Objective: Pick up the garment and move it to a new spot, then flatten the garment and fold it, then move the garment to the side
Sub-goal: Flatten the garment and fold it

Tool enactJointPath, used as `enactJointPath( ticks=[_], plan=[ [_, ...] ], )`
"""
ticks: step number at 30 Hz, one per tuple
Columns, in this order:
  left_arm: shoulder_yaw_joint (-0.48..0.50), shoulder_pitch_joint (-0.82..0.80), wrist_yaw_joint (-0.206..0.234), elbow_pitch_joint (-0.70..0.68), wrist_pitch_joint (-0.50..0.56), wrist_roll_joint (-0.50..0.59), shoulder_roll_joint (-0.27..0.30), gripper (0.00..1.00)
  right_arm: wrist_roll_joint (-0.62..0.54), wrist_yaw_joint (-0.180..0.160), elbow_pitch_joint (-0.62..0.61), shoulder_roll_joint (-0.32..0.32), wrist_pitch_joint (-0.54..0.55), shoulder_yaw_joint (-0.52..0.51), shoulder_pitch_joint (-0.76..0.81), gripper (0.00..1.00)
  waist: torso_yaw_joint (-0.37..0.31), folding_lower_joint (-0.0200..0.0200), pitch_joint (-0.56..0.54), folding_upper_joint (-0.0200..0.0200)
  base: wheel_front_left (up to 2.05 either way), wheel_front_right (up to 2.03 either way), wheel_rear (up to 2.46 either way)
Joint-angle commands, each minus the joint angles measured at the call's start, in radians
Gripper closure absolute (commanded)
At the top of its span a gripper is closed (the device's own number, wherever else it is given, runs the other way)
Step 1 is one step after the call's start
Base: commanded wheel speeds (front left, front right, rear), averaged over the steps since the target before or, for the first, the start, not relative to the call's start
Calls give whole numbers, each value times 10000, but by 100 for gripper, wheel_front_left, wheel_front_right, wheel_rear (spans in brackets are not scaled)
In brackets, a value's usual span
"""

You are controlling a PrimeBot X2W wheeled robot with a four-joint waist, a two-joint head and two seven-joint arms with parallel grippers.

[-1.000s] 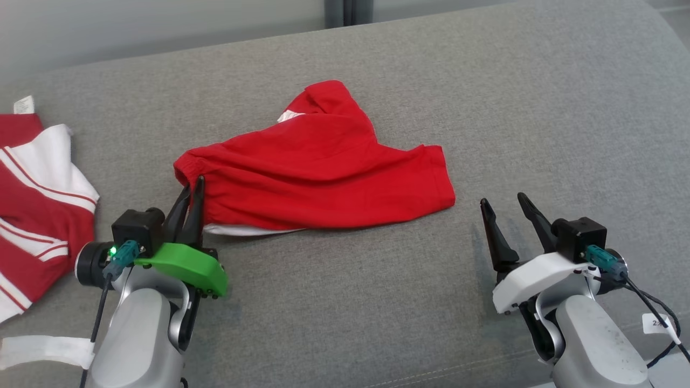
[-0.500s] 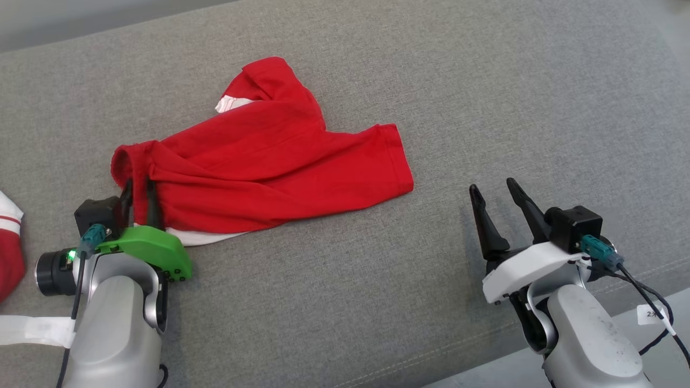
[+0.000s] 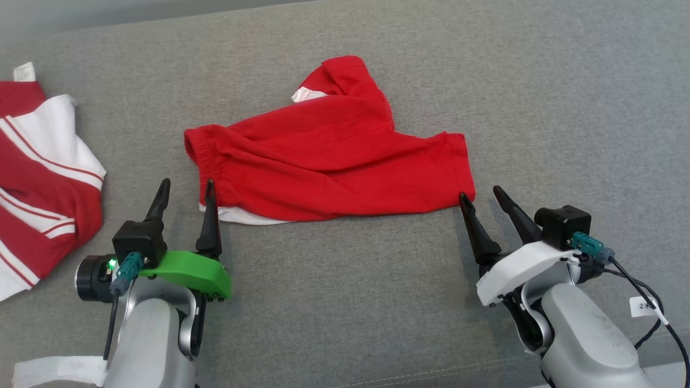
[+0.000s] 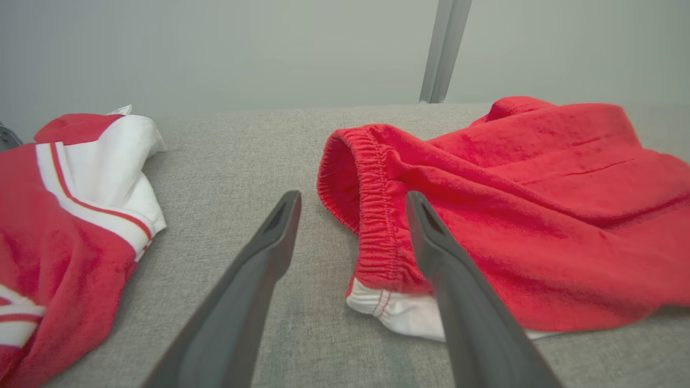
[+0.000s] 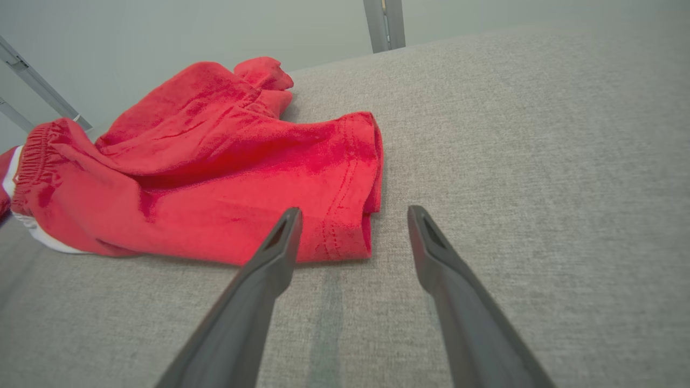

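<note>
Grey woven upholstery (image 3: 345, 302) spreads across the head view, with a pale wall (image 4: 215, 48) and a thin grey post (image 4: 444, 48) behind it in the left wrist view.

At the far left lies a red-and-white striped garment (image 3: 38, 178), bunched, a small white label at its top edge. It lies well apart from the task's garment.

Next comes the left gripper (image 3: 186, 184), on a green cover (image 3: 188, 269). Its two dark fingers are spread wide and clamp nothing. The outer finger is over bare upholstery; the inner finger's tip overlaps the white trim (image 4: 393, 310) at the near corner of the red shorts (image 3: 334, 161). In the left wrist view the elastic waistband (image 4: 372, 215) lies in the gap between the fingers, just ahead.

The shorts lie in the middle of the surface, rumpled, waistband to the left, one leg stretched to the right and the other folded up toward the back.

To the right, the right gripper (image 3: 480, 193), on a white cover (image 3: 517, 269), has its fingers apart too, holding nothing. Its inner fingertip is just beside the near corner of the leg hem (image 5: 356, 183); the outer finger is over bare upholstery.
</note>
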Motion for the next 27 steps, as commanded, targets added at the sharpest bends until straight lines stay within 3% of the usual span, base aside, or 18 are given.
enactJointPath(
  ticks=[1, 6, 8, 10, 11, 13, 17, 18, 19, 20, 27],
  plan=[
    [32, 164, -9, -122, 6, -90, 13, 0, 47, -2, 60, -75, -27, 23, -101, 0, 618, 0, -192, 0, 0, 0, 0],
    [-248, 555, -41, -474, 6, -356, -16, 0, 187, -3, 601, -135, -27, 195, -288, 0, 973, 0, -264, 0, 0, 0, 0],
    [-321, 618, 27, -562, 6, -452, -7, 0, 276, -3, 851, -103, -28, 123, -381, 49, 1026, 0, -289, 0, 0, 0, 0],
    [-392, 690, 69, -610, 6, -543, -10, 0, 282, -3, 1038, -84, -28, 25, -435, 65, 1045, 0, -319, 0, 0, 0, 0],
    [-414, 710, 87, -627, 8, -557, -11, 0, 294, -3, 1097, -65, -28, -20, -453, 68, 1038, 0, -331, 0, 0, 0, 0],
    [-444, 740, 105, -655, 8, -585, -11, 0, 318, -3, 1165, -33, -28, -10, -487, 100, 988, 0, -354, 0, 0, 0, 0],
    [-516, 719, 115, -625, 8, -607, -11, 0, 391, -3, 1156, -37, -28, -185, -519, 100, 839, 0, -388, 0, 0, 0, 0],
    [-525, 716, 113, -628, 6, -613, -10, 0, 379, -2, 1129, -32, -28, -230, -486, 78, 804, 0, -401, 0, 0, 0, 0],
    [-544, 720, 101, -620, 6, -636, -10, 0, 358, -3, 1092, -27, -27, -284, -444, 32, 776, 0, -409, 0, 0, 0, 0],
    [-566, 719, 81, -624, 6, -622, -10, 0, 344, -3, 1050, -25, -28, -370, -388, 0, 750, 0, -414, 0, 0, 0, 0],
    [-676, 749, 78, -597, 6, -630, -9, 0, 213, -3, 1129, 43, -28, -408, -192, 0, 713, 0, -410, 0, 0, 0, 0]
  ],
)
